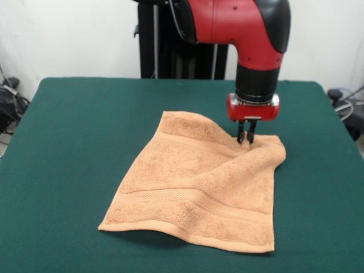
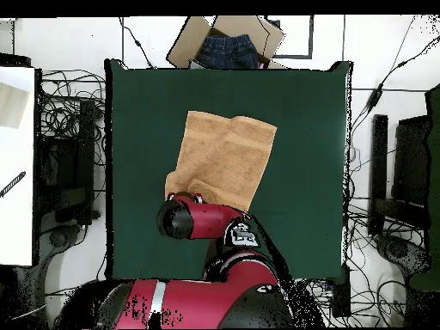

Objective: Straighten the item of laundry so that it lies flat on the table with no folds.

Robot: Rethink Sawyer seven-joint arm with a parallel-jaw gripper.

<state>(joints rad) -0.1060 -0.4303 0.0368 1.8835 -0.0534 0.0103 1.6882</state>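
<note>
The peach-orange towel (image 1: 199, 182) lies spread on the dark green table (image 1: 74, 142), a little right of the middle. Its far right corner is bunched and raised, and a ridge runs diagonally from it toward the towel's middle. My gripper (image 1: 246, 136) points straight down with its fingers close together, pinching that raised corner. The near hem lies mostly flat, with a slight lift at the near left corner. In the overhead view the towel (image 2: 225, 155) shows a crease down its middle on the table (image 2: 309, 129). The arm's head (image 2: 176, 216) hides the gripper and the held corner there.
A cardboard box (image 2: 225, 39) holding dark denim sits just past the table's edge opposite the robot. Cables lie on the floor around the table. A white surface (image 2: 17, 163) stands at the overhead view's left.
</note>
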